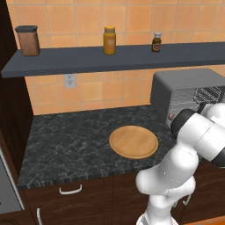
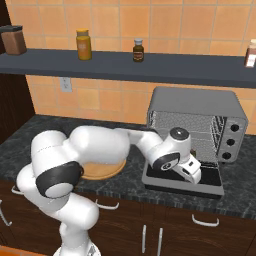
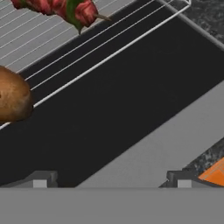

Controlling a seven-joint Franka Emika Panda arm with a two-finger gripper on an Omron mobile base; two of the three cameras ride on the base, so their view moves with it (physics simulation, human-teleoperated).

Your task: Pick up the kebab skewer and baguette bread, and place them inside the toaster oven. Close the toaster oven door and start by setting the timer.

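The toaster oven [image 2: 200, 102] stands on the right of the counter, a grey box [image 1: 184, 81] with its inside showing. The toaster oven door [image 2: 172, 184] lies folded down flat in front of it. In the hand view the door's dark glass [image 3: 109, 109] spreads below my gripper [image 3: 111, 181], whose fingertips stand far apart with nothing between them. Beyond the door, the kebab skewer [image 3: 65, 8] and the brown baguette bread [image 3: 13, 94] lie on the wire rack [image 3: 52, 39] inside the oven. My gripper [image 2: 196, 174] hovers just above the door, open.
A round wooden board [image 1: 133, 141] lies on the dark counter left of the oven. Three knobs [image 2: 230, 135] line the oven's right front. A grey shelf [image 1: 110, 59] overhead carries jars. My own arm blocks part of the oven in the left base view.
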